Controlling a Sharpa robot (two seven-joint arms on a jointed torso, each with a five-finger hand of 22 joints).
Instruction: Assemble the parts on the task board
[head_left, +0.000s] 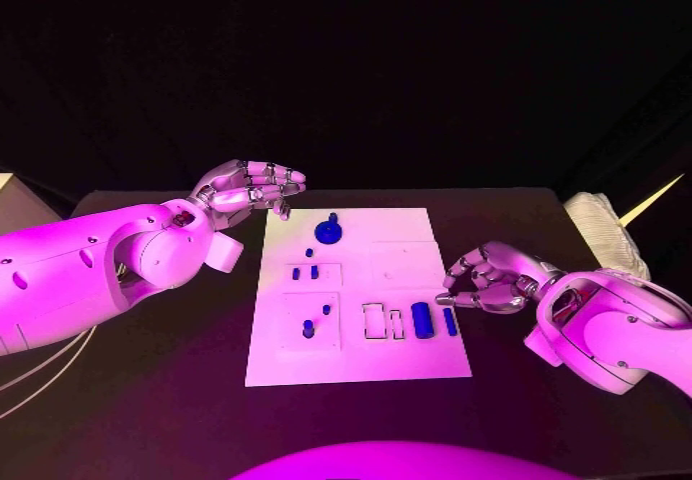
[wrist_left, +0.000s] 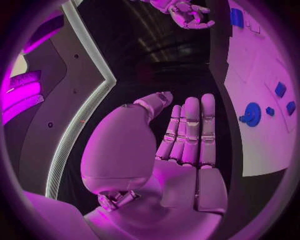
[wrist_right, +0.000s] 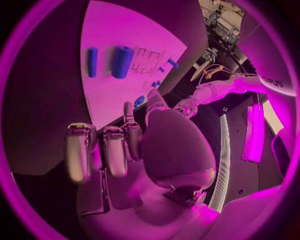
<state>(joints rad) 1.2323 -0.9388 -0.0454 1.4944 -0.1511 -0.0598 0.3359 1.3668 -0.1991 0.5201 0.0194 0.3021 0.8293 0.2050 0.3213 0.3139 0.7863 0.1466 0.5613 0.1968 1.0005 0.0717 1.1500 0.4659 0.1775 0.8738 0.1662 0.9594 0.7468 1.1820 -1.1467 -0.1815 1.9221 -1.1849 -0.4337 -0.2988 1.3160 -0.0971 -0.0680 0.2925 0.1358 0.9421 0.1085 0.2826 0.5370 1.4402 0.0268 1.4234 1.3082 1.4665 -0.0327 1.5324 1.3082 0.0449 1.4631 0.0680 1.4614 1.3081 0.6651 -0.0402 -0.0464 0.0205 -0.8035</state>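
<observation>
The white task board (head_left: 361, 350) lies in the middle of the black table. On it are a round blue disc with a knob (head_left: 329, 232), several small blue pieces (head_left: 304, 272), a thick blue cylinder (head_left: 421, 319) and a thin blue bar (head_left: 450, 321). My left hand (head_left: 248, 190) hovers off the board's far left corner. Its fingers (wrist_left: 190, 130) lie straight and side by side, and the palm is bare. My right hand (head_left: 490, 278) sits at the board's right edge, just beyond the thin bar. Its fingers (wrist_right: 103, 150) are curled in, with nothing visible in them.
Outlined rectangular slots (head_left: 384, 321) lie left of the cylinder. A white bundle (head_left: 606, 232) lies at the table's right edge. A pale box (head_left: 12, 200) stands at the left edge. Dark table surrounds the board.
</observation>
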